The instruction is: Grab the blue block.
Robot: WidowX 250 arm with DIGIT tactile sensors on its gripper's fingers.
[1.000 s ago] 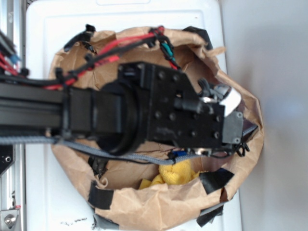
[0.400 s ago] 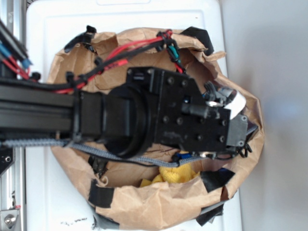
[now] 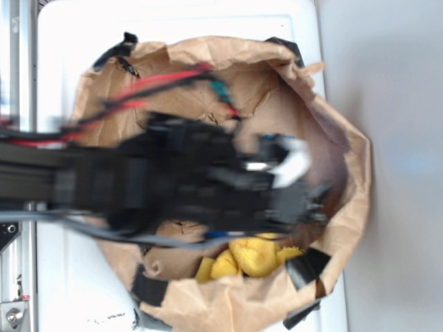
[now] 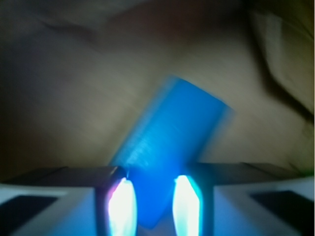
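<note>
In the wrist view the blue block [image 4: 172, 137] is a smooth bright-blue slab, tilted, with its lower end between my fingers. My gripper [image 4: 155, 201] is open around it, and both glowing pads [image 4: 123, 206] are at its sides. Behind it is brown paper. From the exterior view the black arm and gripper [image 3: 304, 200] reach into the paper bag, blurred by motion, and the arm hides the block.
The crumpled brown paper bag [image 3: 346, 138], patched with black tape [image 3: 308, 266], stands on a white surface [image 3: 69, 41]. A yellow soft thing [image 3: 252, 256] lies at the bag's lower side. Red and black cables [image 3: 159, 83] run over the arm. A metal rail [image 3: 17, 69] is at the left.
The arm first slid a little right, then pulled back left and is now blurred by motion. More of the bag's right inside and the yellow thing show.
</note>
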